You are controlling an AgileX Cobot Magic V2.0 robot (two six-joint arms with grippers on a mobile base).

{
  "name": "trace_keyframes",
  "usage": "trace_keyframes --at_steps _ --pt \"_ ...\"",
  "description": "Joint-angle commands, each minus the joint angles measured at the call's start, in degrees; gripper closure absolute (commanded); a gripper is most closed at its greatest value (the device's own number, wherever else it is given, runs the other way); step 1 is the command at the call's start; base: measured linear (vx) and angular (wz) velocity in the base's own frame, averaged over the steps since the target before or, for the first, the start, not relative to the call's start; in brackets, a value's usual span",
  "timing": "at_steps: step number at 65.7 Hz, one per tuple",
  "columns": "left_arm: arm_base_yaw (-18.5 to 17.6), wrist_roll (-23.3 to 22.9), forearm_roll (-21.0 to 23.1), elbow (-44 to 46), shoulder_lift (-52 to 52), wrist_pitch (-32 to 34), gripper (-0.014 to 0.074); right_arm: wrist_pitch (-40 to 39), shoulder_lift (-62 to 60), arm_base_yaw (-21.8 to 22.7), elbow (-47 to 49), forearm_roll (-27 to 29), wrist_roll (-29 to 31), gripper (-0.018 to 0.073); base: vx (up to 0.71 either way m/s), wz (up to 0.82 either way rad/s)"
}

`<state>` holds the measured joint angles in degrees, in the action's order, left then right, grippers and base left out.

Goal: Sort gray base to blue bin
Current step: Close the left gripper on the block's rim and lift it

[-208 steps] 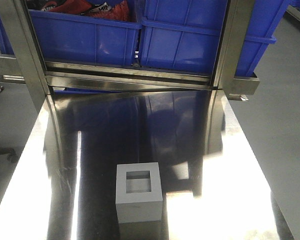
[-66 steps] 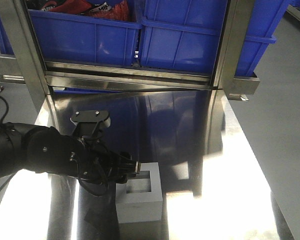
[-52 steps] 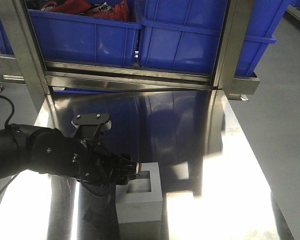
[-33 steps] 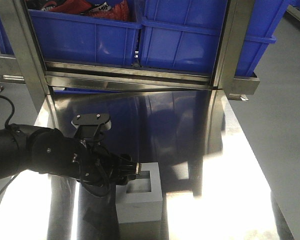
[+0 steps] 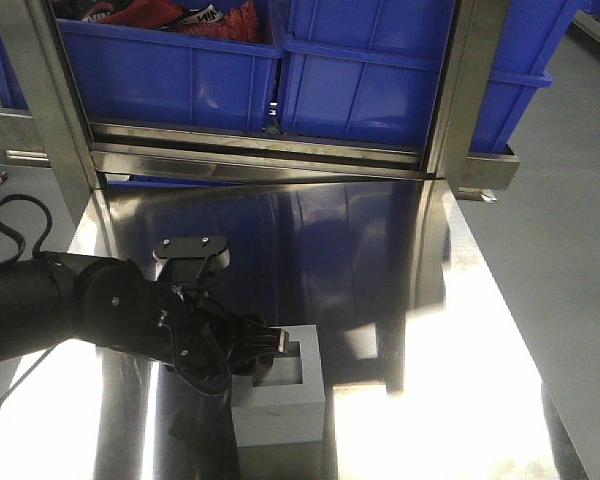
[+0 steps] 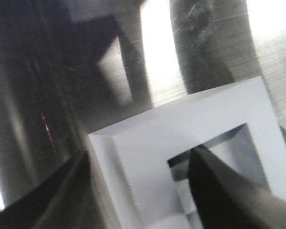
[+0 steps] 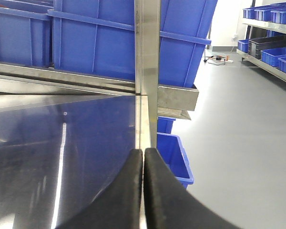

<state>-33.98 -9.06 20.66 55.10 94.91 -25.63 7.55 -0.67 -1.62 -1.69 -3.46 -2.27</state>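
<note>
Where the steel table ends, a steel upright stands before the blue bin, so a lift must clear it. The gray base sits near the table's front edge, recess up; it looks rigid, smooth, probably light. The left end effector straddles one recess wall, fingers apart, a sensible hold. The right end effector is pinched together, empty.
</note>
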Motion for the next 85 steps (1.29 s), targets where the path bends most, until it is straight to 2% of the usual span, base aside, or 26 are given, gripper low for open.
trace_keyframes --at_steps 1,11,12,22,47,55,70,85 --pt "-0.18 -0.15 -0.77 1.04 -1.06 -0.4 0.0315 -4.25 -0.67 0.17 -0.88 -0.36 0.37 0.0568 0.0 0.0" --pt "-0.18 0.13 -1.04 1.04 -1.25 -0.53 0.0601 -4.25 -0.67 0.17 -0.88 -0.36 0.37 0.0568 0.0 0.0" --pt "-0.18 0.3 -1.1 1.04 -1.38 -0.44 0.0606 -4.25 -0.67 0.17 -0.88 -0.36 0.37 0.0568 0.0 0.0" --pt "-0.18 1.11 -2.85 1.04 -4.4 0.6 0.0603 -4.25 -0.67 0.17 -0.88 -0.36 0.37 0.0568 0.0 0.0" --pt "-0.18 1.01 -13.05 0.05 -19.48 4.07 0.0602 -4.25 -0.67 0.17 -0.88 -0.36 0.37 0.0568 0.0 0.0" --pt "-0.18 1.01 -14.41 -4.51 -26.12 8.94 0.0602 -4.25 -0.67 0.17 -0.88 -0.36 0.37 0.0568 0.0 0.0" --pt "-0.18 1.14 -14.66 -18.36 -44.93 19.23 0.0602 -4.25 -0.67 0.17 -0.88 -0.36 0.37 0.0568 0.0 0.0" --pt "-0.18 1.57 -19.59 -27.11 -63.0 20.56 0.0602 -4.25 -0.67 0.17 -0.88 -0.36 0.37 0.0568 0.0 0.0"
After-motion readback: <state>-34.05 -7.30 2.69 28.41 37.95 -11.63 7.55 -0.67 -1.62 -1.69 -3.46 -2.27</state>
